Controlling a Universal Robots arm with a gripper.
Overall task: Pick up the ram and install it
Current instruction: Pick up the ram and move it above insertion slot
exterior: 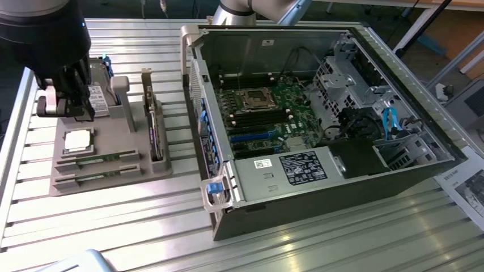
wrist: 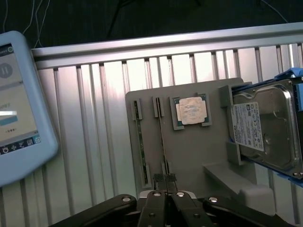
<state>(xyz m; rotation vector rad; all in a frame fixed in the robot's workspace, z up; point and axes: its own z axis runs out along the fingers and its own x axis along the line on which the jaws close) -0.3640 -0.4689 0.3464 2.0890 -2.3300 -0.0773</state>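
The gripper (exterior: 72,110) hangs over the grey holder tray (exterior: 113,182), by the hard drive (wrist: 265,127), with its two fingers pressed together and pinching nothing. The ram (exterior: 98,159) lies in its slot of the tray, just beside the processor chip (exterior: 78,140). A second stick (exterior: 94,177) lies parallel to it. From the gripper, the ram is on the side nearer to the exterior camera, and its long axis goes from that view's left to its right. The hard drive's white label seems to say WD; other print I cannot read.
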